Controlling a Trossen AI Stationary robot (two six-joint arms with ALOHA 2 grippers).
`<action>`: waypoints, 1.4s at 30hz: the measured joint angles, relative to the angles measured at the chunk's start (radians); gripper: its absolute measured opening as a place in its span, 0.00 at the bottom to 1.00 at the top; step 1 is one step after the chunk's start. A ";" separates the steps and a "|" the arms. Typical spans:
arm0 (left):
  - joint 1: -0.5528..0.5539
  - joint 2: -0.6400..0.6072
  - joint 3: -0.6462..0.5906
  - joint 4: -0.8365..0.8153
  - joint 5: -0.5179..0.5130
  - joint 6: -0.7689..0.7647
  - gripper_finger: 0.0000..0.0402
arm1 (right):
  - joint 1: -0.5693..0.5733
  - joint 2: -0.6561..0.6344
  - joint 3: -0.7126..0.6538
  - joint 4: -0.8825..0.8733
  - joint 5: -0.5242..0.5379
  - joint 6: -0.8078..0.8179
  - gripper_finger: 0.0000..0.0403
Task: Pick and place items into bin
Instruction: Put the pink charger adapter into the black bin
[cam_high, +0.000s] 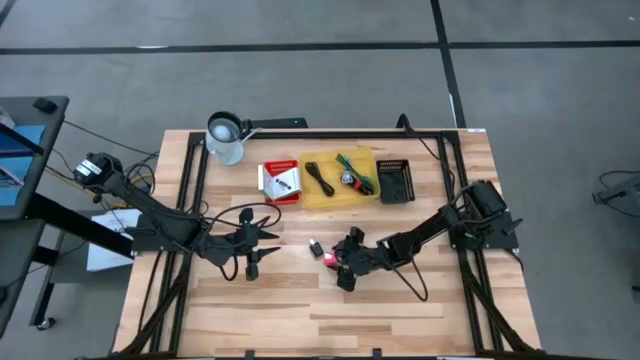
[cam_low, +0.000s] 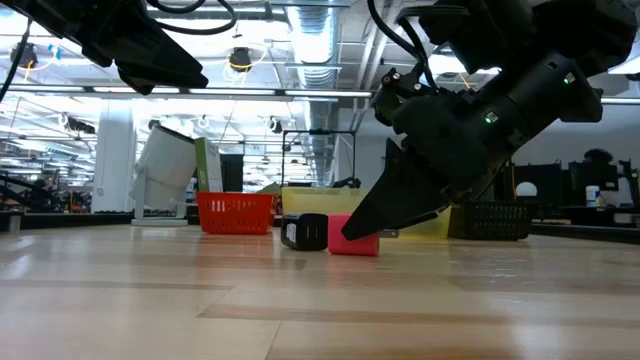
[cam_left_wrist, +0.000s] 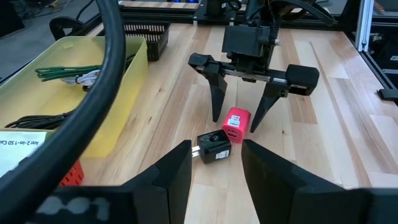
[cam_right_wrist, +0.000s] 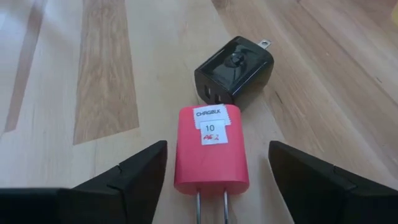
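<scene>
The right gripper (cam_left_wrist: 244, 121) is down at the table with its two dark fingers spread wide, one on each side of a red-pink plastic plug-in charger (cam_right_wrist: 211, 149), and neither finger is touching it. The right wrist view shows the gaps plainly, along with a white label on the charger's top and its two metal prongs pointing back toward the wrist. The overhead view gives only a red speck (cam_high: 328, 256) there.

Just beyond it, touching or nearly so, lies a black plastic charger cube (cam_right_wrist: 235, 73) with its prongs pointing away. From table height the two sit side by side on the wooden table (cam_low: 200, 300), the black one (cam_low: 305, 231) to the red one's (cam_low: 354, 238) left.

The left gripper (cam_high: 262, 240) hovers nearby, fingers parted and empty. Its own camera looks straight at both chargers and the right gripper.

Farther back, the overhead view lays out the row: a red basket (cam_high: 281, 181) holding a white packet, a yellow bin (cam_high: 340, 178) with black cords and a green stick-like piece, and a black mesh basket (cam_high: 395, 179). A metal cup (cam_high: 225, 138) stands at the far left corner.
</scene>
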 joint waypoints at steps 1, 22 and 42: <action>0.000 0.000 0.000 0.000 0.000 0.000 0.33 | 0.000 0.000 0.000 0.000 0.000 0.000 0.66; -0.042 0.000 0.000 -0.004 -0.001 -0.015 0.33 | 0.001 0.000 0.024 0.016 -0.026 0.001 0.38; -0.058 0.000 0.000 -0.008 -0.001 -0.023 0.33 | 0.014 -0.054 0.250 -0.411 -0.053 -0.005 0.29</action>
